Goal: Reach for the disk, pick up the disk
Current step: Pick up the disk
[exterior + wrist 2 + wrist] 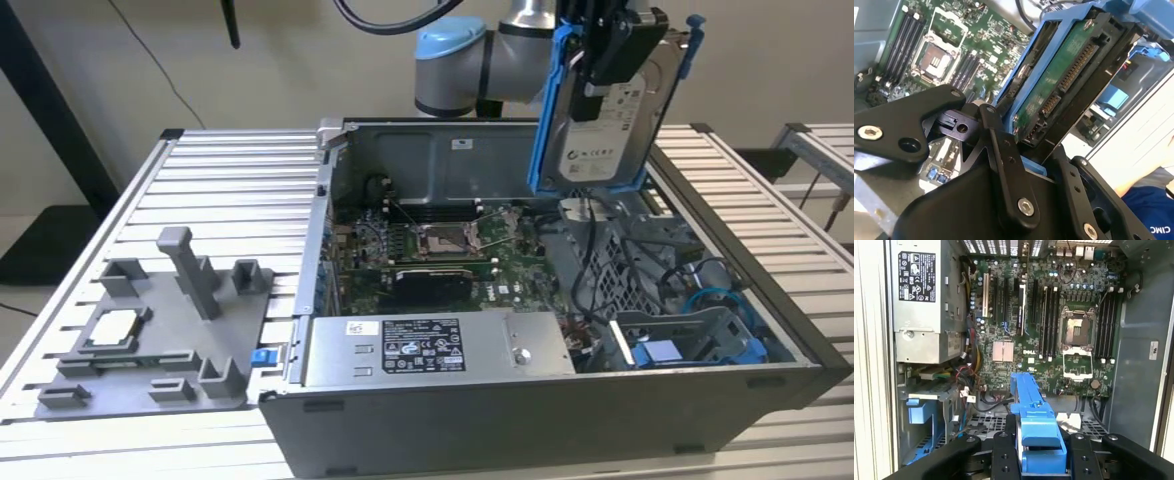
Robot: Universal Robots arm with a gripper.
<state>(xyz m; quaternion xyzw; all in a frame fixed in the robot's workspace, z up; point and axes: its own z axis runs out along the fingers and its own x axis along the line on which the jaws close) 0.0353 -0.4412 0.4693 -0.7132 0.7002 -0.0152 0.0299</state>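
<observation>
The disk (617, 110) hangs in the air above the back part of the open computer case (534, 420), held upright and a little tilted. Its blue frame (550, 100) runs down its side. The gripper (617, 45) is closed on the disk near its top end, and the disk touches nothing else.

In the second wrist view the disk (1061, 75) shows its green underside with a row of plug pins, squeezed between the black fingers (1004, 160). In the first wrist view only the blue frame (1036, 425) can be seen, edge-on, between the black finger parts.

Inside the case lies a green board (441, 245) with an empty square socket (441, 238) near the middle. A grey box with a label (434, 350) sits along the front wall. At the front corner on the exterior view's right is a grey cage (694, 335) with blue plastic parts in it.

The case stands on a slatted metal table (227, 170). Near the table's front corner on the exterior view's left is a grey stand (160, 330), with a small silver chip (114, 328) resting in it.

The top of the gripper is cut off at the picture's edge. The wires deep in the case are hard to make out.
</observation>
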